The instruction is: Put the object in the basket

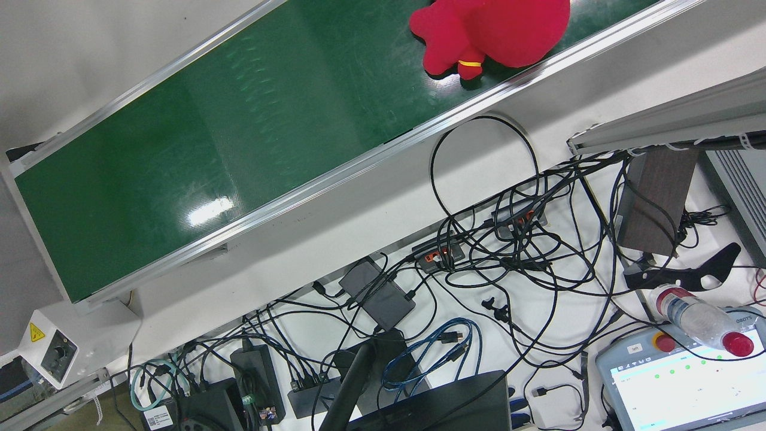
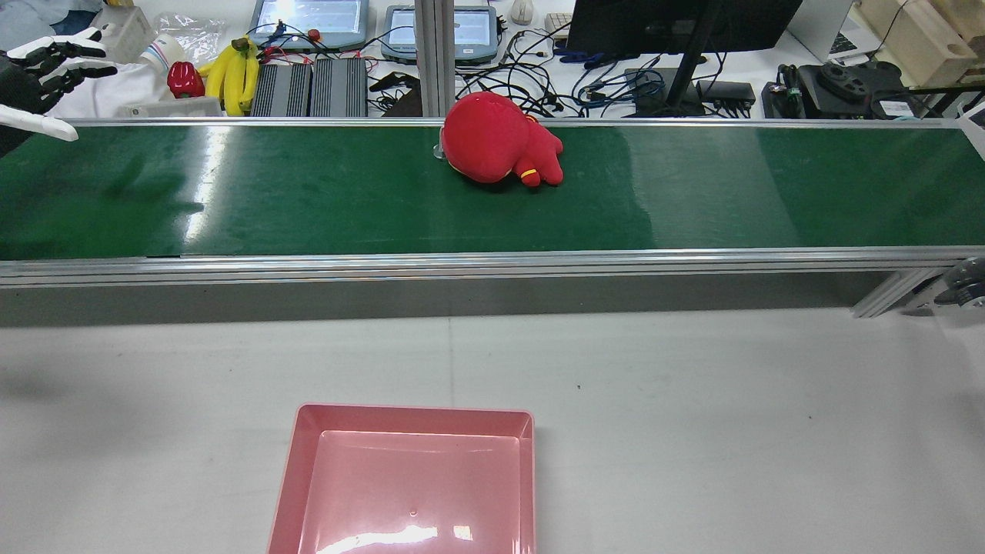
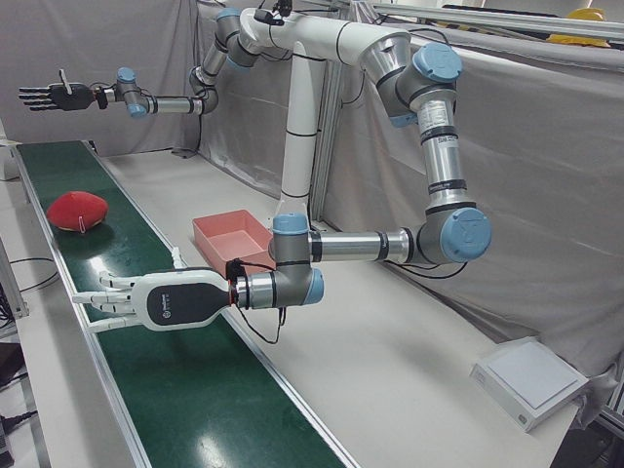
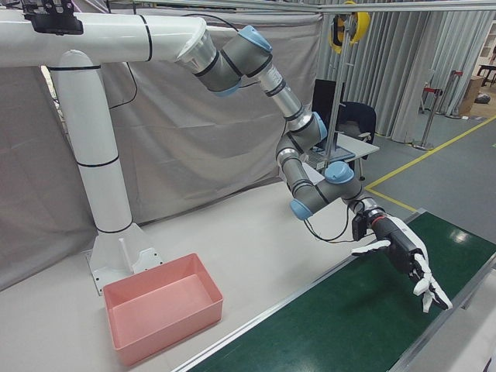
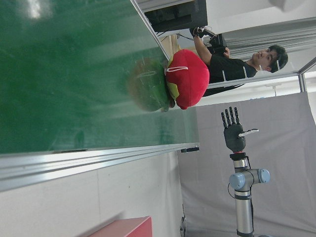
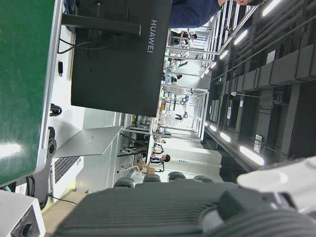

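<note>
Hovering left hand [image 2: 42, 65], fingers [image 2: 73, 52] spread, over belt [image 2: 308, 192].

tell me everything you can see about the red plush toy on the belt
The red plush toy is a soft, rounded stuffed figure in bright red fabric, with stubby limbs at one end and a thin yellow band around one of them. The left hand view shows a patch of yellow-green on it. It lies on its side on the green conveyor belt, close to the belt's far rail, roughly mid-length. Nothing but the belt touches it; neither hand is near it.
</note>
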Controlling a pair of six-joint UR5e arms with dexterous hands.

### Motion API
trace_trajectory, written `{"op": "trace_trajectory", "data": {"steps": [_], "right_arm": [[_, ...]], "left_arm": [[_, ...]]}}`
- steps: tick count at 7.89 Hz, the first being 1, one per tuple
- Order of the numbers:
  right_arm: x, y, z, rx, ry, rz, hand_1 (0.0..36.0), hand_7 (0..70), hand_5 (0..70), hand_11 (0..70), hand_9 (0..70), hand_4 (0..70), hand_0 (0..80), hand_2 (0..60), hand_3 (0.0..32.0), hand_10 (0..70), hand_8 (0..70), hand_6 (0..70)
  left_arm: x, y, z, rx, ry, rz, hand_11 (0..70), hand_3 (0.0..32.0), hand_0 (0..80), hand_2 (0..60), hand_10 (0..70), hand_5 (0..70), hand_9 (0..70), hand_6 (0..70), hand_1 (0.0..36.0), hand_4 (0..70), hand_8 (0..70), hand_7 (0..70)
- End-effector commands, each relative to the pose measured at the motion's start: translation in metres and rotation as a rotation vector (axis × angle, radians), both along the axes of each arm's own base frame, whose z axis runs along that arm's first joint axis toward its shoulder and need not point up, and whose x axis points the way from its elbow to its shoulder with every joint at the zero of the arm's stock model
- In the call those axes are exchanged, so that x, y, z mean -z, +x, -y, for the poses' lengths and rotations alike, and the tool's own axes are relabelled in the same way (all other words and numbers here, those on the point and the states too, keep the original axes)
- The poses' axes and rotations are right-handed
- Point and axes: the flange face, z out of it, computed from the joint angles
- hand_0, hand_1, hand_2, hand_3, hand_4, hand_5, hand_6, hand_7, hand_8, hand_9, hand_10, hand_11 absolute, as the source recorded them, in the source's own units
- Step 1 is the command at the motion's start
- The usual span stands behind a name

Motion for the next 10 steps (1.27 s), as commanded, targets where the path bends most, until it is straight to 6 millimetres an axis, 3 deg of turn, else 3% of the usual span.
{"op": "trace_trajectory", "data": {"steps": [1,4,10], "right_arm": [[0.0,0.0,-0.0001,0.0,-0.001,0.0,0.0,0.0,0.0,0.0,0.0,0.0,0.0,0.0,0.0,0.0,0.0,0.0],[0.0,0.0,-0.0001,0.0,-0.001,0.0,0.0,0.0,0.0,0.0,0.0,0.0,0.0,0.0,0.0,0.0,0.0,0.0],[0.0,0.0,-0.0001,0.0,-0.001,0.0,0.0,0.0,0.0,0.0,0.0,0.0,0.0,0.0,0.0,0.0,0.0,0.0]], "left_arm": [[0.0006,0.0009,0.0,-0.002,0.0,-0.003,0.0,0.0,59.4,0.0,0.0,31.0,20.6,6.3,15.7,15.8,13.6,5.5],[-0.0032,0.0013,-0.0011,-0.004,-0.01,-0.004,0.0,0.0,59.8,0.0,0.0,26.4,20.2,6.4,16.1,14.1,13.3,5.3],[-0.0032,0.0015,-0.0006,-0.005,-0.013,-0.006,0.0,0.0,59.6,0.0,0.0,25.8,20.1,6.4,15.7,12.8,13.3,5.2]]}}
